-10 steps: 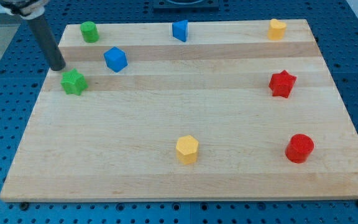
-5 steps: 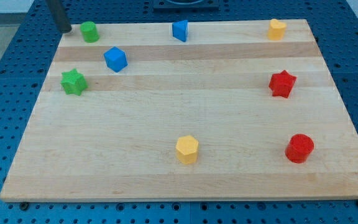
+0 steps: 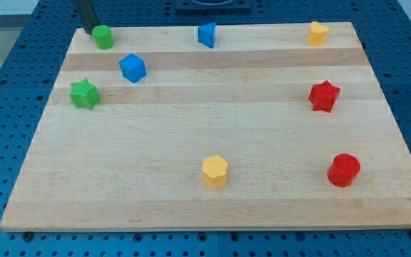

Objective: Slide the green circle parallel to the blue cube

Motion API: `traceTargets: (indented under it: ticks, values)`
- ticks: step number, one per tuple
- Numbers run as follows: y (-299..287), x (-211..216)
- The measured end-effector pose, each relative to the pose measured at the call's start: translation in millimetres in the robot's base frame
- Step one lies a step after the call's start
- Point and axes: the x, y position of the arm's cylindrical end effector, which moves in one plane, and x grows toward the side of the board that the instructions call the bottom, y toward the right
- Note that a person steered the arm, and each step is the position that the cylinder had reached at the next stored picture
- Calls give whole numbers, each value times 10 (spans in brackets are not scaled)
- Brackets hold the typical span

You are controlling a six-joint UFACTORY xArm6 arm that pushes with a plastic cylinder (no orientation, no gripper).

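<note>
The green circle point(image 3: 103, 36) sits near the board's top left corner. My tip point(image 3: 90, 30) is just to its upper left, at or very near touching it, at the board's top edge. The blue cube point(image 3: 132, 68) lies below and to the right of the green circle. The rod rises out of the view's top.
A green star point(image 3: 84, 93) lies at the left edge. A second blue block point(image 3: 207, 34) is at the top middle, a yellow block point(image 3: 318, 33) at the top right. A red star point(image 3: 324, 96), a red circle point(image 3: 344, 170) and a yellow hexagon point(image 3: 215, 171) lie lower down.
My tip moved from beside the green star up past the board's top left corner, then right to the green circle. No block has visibly moved.
</note>
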Motion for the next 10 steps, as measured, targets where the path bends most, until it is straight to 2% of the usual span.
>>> traceTargets:
  ticks: [3, 6, 10]
  values:
    - [351, 222]
    - [591, 750]
    - [1753, 1288]
